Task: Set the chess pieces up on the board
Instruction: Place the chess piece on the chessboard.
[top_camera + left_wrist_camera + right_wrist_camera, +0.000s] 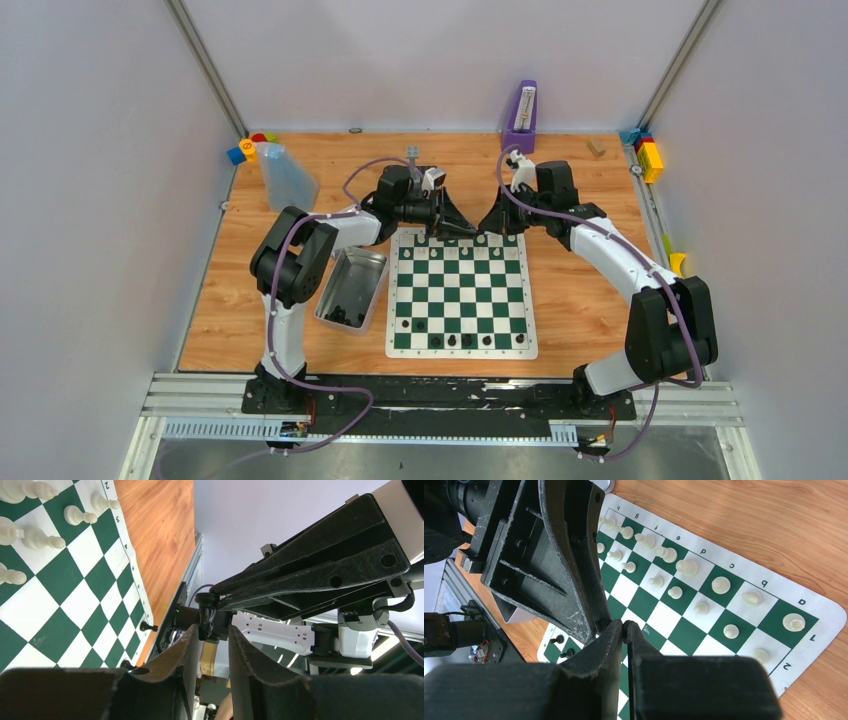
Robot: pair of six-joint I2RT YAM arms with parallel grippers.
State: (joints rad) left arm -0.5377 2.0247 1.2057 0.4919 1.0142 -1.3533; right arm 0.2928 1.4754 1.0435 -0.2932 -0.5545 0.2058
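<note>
The green and white board lies at the table's middle. Cream-white chess pieces fill its two far rows, and several black ones stand along its near rows. Both arms meet above the far edge. My right gripper is shut on the base of a small black chess piece. In the left wrist view that piece hangs between the tips of my left gripper. The left jaws are open: one finger is close to the piece and a gap shows on the other side.
A silver metal tin left of the board holds more black pieces. A clear plastic bag stands at the back left and a purple holder at the back. A grey brick tower stands near the middle of the back, and coloured bricks sit near the far corners.
</note>
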